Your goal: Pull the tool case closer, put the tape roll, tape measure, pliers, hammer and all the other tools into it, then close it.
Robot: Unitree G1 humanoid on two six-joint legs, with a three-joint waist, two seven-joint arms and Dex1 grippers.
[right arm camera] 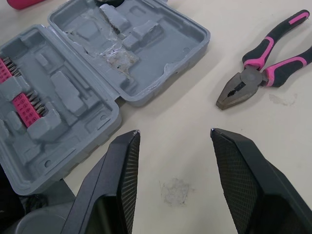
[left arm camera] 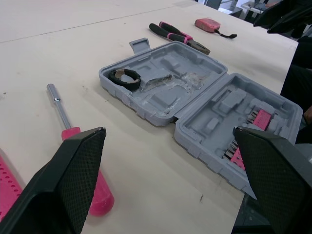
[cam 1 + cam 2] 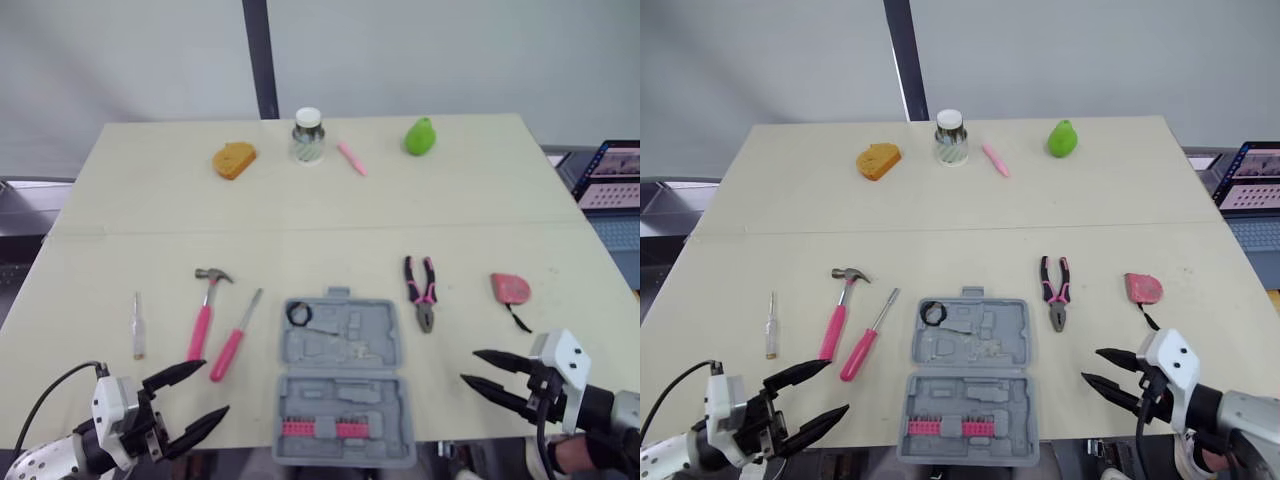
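Observation:
The grey tool case (image 3: pixel 342 378) lies open at the table's near edge, a black tape roll (image 3: pixel 299 314) in its far half and pink bits in the near half. Left of it lie a pink screwdriver (image 3: pixel 234 338), a pink-handled hammer (image 3: pixel 206 309) and a small clear-handled tool (image 3: pixel 138 325). To the case's right are pink-and-black pliers (image 3: pixel 421 291) and a pink tape measure (image 3: pixel 510 289). My left gripper (image 3: pixel 190 401) is open near the front left edge. My right gripper (image 3: pixel 488 376) is open, right of the case and nearer than the pliers.
At the far side of the table (image 3: pixel 300 215) sit an orange sponge-like piece (image 3: pixel 234 160), a glass jar (image 3: pixel 308 136), a pink marker (image 3: pixel 352 158) and a green pear-shaped object (image 3: pixel 420 137). A laptop (image 3: pixel 615 180) stands beyond the right edge.

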